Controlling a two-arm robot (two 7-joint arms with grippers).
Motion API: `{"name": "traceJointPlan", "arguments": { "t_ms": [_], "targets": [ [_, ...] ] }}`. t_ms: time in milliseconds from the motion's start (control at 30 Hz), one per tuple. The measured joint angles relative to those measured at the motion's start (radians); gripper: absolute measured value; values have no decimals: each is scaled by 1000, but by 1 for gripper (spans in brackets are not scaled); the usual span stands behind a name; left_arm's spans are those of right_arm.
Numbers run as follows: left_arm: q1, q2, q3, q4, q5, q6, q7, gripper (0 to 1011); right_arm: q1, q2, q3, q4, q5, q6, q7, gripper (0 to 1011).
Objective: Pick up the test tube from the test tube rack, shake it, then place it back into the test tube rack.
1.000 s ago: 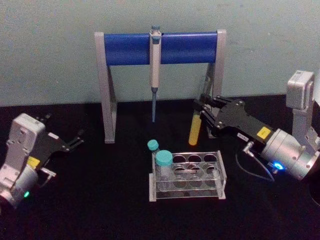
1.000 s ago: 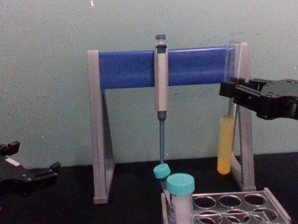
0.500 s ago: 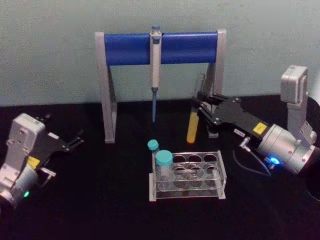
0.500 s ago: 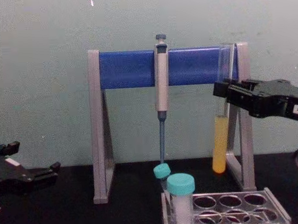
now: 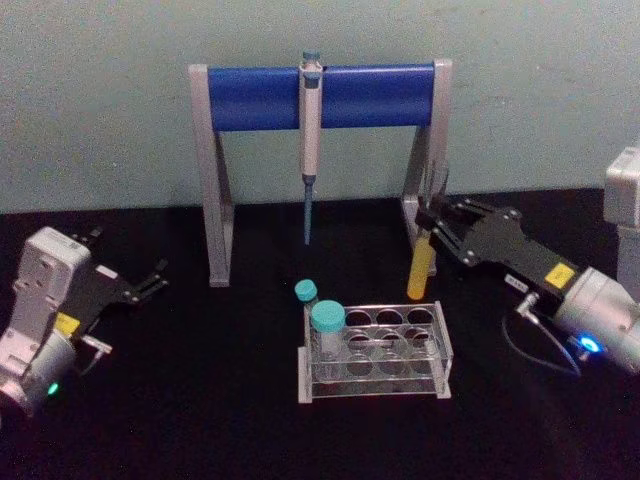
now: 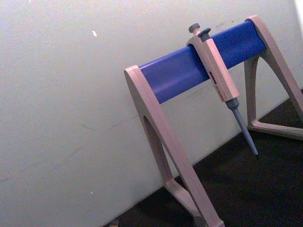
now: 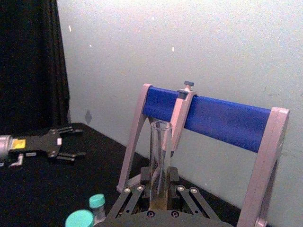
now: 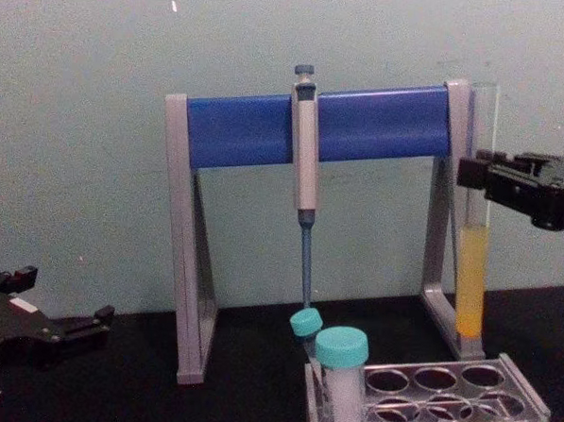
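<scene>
One test tube (image 8: 473,258), upright, pinched in right gripper (image 8: 475,173) near right rear corner of rack (image 5: 441,347), left gripper (image 7: 81,142) spread, parked over desk (image 5: 200,400).

Right gripper (image 5: 430,220), at mid-right, is clamping the test tube (image 5: 419,272); left gripper (image 5: 132,260) is idling lower left, fingers spread.

Clear glossy glass test tube (image 8: 472,277), translucent smooth plastic test tube rack (image 5: 380,386), matt black tabletop (image 5: 200,400)

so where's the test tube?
Head view, robot's right: the test tube hangs upright in the right gripper, beside the blue-bar stand, above the back-right corner of the test tube rack.
</scene>
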Motion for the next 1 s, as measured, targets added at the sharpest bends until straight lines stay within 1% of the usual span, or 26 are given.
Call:
{"name": "traceJointPlan", "arguments": {
  "t_ms": [67, 133, 233, 400, 467, 533, 567, 667, 767, 867, 900, 1000],
  "targets": [
    [0, 0, 0, 0, 0, 0, 0, 1010, -15, 8, 4, -16, 1, 4, -3, 229],
    [0, 0, 0, 0, 0, 0, 0, 1010, -46, 24, 9, -50, 3, 13, -3, 229],
    [0, 0, 0, 0, 0, 0, 0, 1010, -58, 31, 8, -64, 5, 16, 3, 229],
    [0, 0, 0, 0, 0, 0, 0, 1010, -61, 36, -11, -78, 13, 23, 33, 229],
    [0, 0, 0, 0, 0, 0, 0, 1010, -53, 34, -19, -76, 16, 24, 43, 229],
    [0, 0, 0, 0, 0, 0, 0, 1010, -26, 23, -40, -55, 21, 24, 64, 229],
    [0, 0, 0, 0, 0, 0, 0, 1010, -26, 23, -40, -55, 21, 24, 64, 229],
    [0, 0, 0, 0, 0, 0, 0, 1010, 12, 5, -61, -19, 24, 21, 82, 229],
    [0, 0, 0, 0, 0, 0, 0, 1010, 38, -9, -71, 9, 27, 15, 90, 229],
    [0, 0, 0, 0, 0, 0, 0, 1009, 79, -32, -83, 59, 28, 3, 95, 229],
    [0, 0, 0, 0, 0, 0, 0, 1010, 79, -32, -83, 59, 28, 3, 95, 229],
    [0, 0, 0, 0, 0, 0, 0, 1010, 108, -50, -85, 100, 26, -6, 86, 229]
  ]
}}
